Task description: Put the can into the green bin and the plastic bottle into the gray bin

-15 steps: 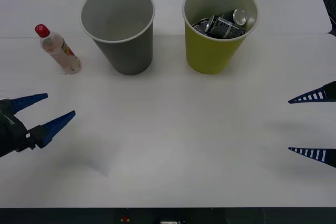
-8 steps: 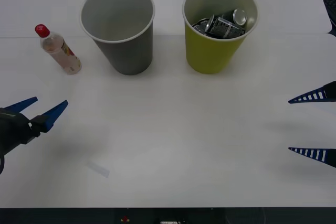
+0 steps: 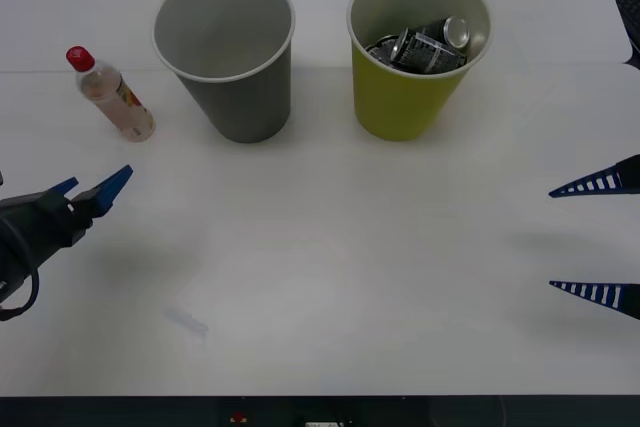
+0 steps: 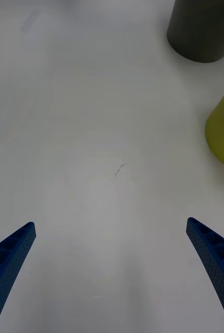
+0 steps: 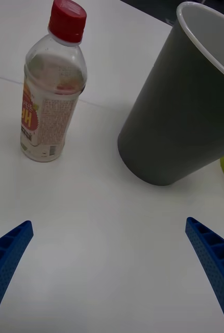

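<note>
White tabletop (image 3: 330,277) fills my forward camera. At far left, my left gripper (image 3: 92,190) hovers well above the surface with its blue fingers spread, pointed toward the plastic bottle (image 3: 111,94), which stands upright with its red cap on, just left of the gray bin (image 3: 228,52); my left wrist camera shows the bottle (image 5: 50,86) and gray bin (image 5: 179,104) apart from one another. Right of the gray bin stands the green bin (image 3: 415,47), several cans (image 3: 425,45) lying inside it. At far right, my right gripper (image 3: 600,239) waits over bare table, fingers wide apart, holding nothing.
</note>
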Motion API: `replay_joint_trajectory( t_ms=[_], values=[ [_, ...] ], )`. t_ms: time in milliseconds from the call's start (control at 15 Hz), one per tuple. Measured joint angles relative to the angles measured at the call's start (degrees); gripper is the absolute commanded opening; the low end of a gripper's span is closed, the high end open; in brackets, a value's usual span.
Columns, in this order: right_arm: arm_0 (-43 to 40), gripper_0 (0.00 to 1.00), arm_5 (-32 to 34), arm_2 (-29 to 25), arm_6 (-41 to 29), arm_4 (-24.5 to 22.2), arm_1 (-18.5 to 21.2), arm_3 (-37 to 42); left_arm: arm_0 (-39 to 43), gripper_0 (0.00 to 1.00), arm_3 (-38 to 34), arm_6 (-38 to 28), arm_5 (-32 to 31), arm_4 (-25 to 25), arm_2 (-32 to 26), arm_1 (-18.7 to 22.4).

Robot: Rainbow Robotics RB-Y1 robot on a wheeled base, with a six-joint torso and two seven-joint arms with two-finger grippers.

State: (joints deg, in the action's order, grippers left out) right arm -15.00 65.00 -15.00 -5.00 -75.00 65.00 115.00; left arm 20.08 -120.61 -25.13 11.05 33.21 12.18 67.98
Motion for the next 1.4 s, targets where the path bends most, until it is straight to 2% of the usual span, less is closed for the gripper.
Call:
replay_joint_trajectory(
  t_ms=[133, 200, 333, 467, 533, 667, 933, 1267, 1400],
  values=[
    [0.00, 1.00, 0.00, 0.00, 0.00, 0.00, 0.00, 0.00, -0.79, 1.00, 0.85, -7.55, 2.53, 9.17, 1.72, 0.96],
    [0.00, 1.00, 0.00, 0.00, 0.00, 0.00, 0.00, 0.00, -1.12, 1.00, 1.00, -12.95, 5.20, 15.90, 3.55, 1.71],
    [0.00, 1.00, 0.00, 0.00, 0.00, 0.00, 0.00, 0.00, -2.61, 1.00, 2.41, -28.83, 11.65, 34.10, 8.94, 3.34],
    [0.00, 1.00, 0.00, 0.00, 0.00, 0.00, 0.00, 0.00, -5.85, 1.00, 6.83, -43.74, 16.74, 51.09, 15.52, 4.15],
    [0.00, 1.00, 0.00, 0.00, 0.00, 0.00, 0.00, 0.00, -7.25, 1.00, 8.77, -47.33, 18.96, 55.12, 18.21, 4.25],
    [0.00, 1.00, 0.00, 0.00, 0.00, 0.00, 0.00, 0.00, -8.66, 1.00, 9.76, -47.57, 21.85, 55.76, 20.84, 4.27],
    [0.00, 1.00, 0.00, 0.00, 0.00, 0.00, 0.00, 0.00, -9.16, 1.00, 11.16, -47.55, 23.79, 57.27, 22.03, 3.95],
    [0.00, 1.00, 0.00, 0.00, 0.00, 0.00, 0.00, 0.00, -20.27, 1.00, 20.47, -48.42, 32.69, 59.31, 35.84, 2.75],
    [0.00, 1.00, 0.00, 0.00, 0.00, 0.00, 0.00, 0.00, -24.05, 1.00, 24.91, -48.51, 33.47, 59.92, 38.49, 0.67]
  ],
)
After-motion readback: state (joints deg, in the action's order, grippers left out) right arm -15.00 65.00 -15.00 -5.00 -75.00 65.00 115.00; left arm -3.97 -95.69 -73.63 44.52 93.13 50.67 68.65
